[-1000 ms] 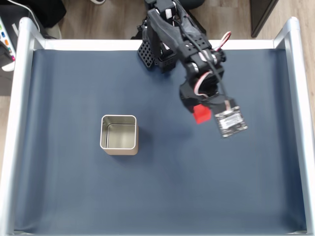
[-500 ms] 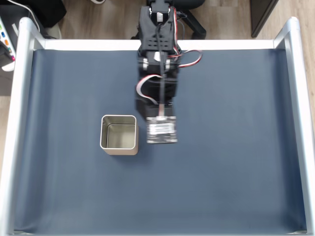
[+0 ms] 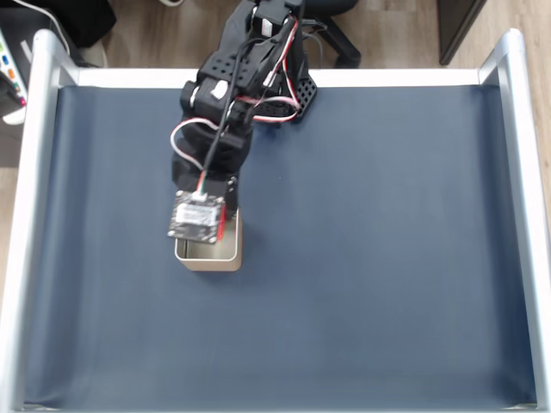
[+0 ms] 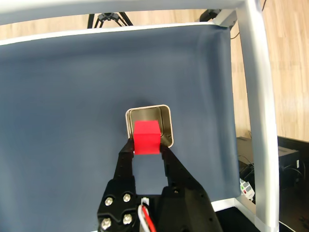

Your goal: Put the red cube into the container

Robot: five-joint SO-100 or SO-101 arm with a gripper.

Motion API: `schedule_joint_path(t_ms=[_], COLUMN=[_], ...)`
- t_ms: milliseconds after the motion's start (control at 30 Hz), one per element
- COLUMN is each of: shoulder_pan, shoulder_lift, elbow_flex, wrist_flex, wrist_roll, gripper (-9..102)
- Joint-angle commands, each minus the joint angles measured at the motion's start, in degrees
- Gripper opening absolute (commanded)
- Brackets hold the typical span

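In the fixed view we see the arm reaching over the container (image 3: 209, 256), a red sliver showing beside its camera board. In the wrist view our gripper (image 4: 147, 151) clamps the red cube (image 4: 147, 137) directly above the tin's opening on the blue mat (image 4: 67, 96).

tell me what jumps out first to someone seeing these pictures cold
The red cube stands out most: in the wrist view it sits pinched between the black fingers of the gripper, right in front of the open silver container. In the fixed view the black arm with its red and white wires reaches down over the container, left of centre on the dark blue mat.
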Motion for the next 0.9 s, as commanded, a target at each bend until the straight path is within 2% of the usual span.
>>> schedule_joint_path(t_ms=[0, 567, 867], shoulder_pan=[0.88, -0.79, -1.05], shoulder_lift=[0.00, 1.05, 0.62], elbow_flex=[1.76, 20.83, 22.50], wrist_flex=[-4.04, -23.73, -26.63], wrist_roll=[0.53, 3.34, 3.52], gripper=[0, 0, 0])
